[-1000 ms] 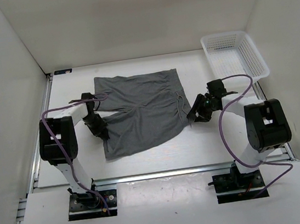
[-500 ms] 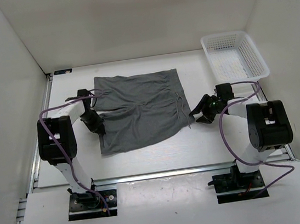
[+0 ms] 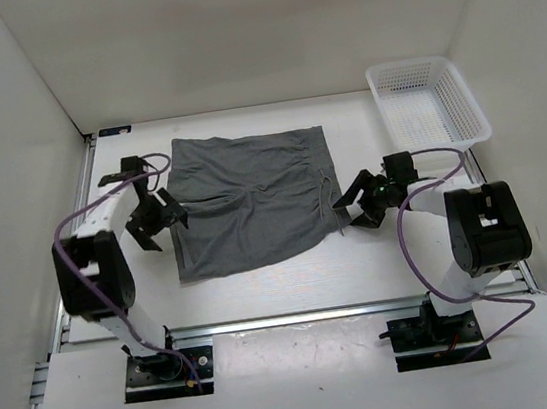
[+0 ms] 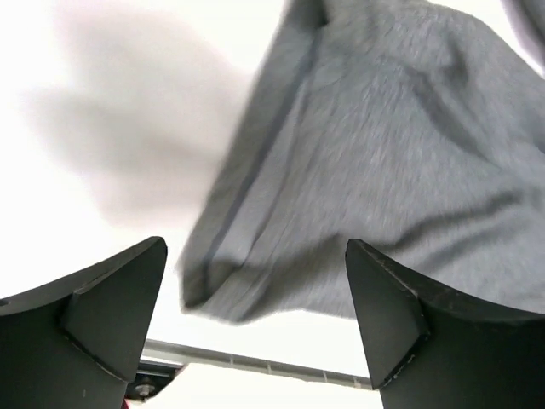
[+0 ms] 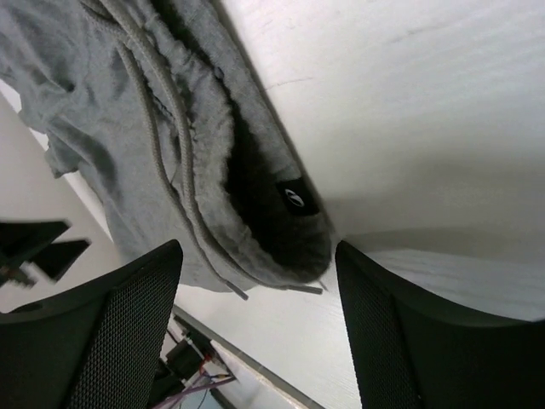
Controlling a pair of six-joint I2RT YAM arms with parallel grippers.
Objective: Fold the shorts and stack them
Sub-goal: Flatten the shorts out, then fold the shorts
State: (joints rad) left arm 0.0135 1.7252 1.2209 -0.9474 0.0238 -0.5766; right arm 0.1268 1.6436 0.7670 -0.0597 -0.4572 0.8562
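The grey shorts (image 3: 253,202) lie spread on the white table, waistband and drawstring toward the right, leg hems toward the left. My left gripper (image 3: 160,224) stands open just off the left hem, touching no cloth. In the left wrist view the hem corner of the shorts (image 4: 341,170) lies beyond the open left gripper (image 4: 255,341), with bare table between the fingers. My right gripper (image 3: 348,210) is open beside the waistband. The right wrist view shows the waistband of the shorts (image 5: 196,145), its black label and cord ends just ahead of the open right gripper (image 5: 255,341).
A white mesh basket (image 3: 462,104) stands at the back right corner. White walls enclose the table on the left, back and right. A metal rail (image 3: 288,316) runs along the near edge in front of the arm bases.
The left gripper has opened, let go of the left leg hem and drawn away to the left. The right gripper has opened wider beside the waistband. The shorts have settled flatter.
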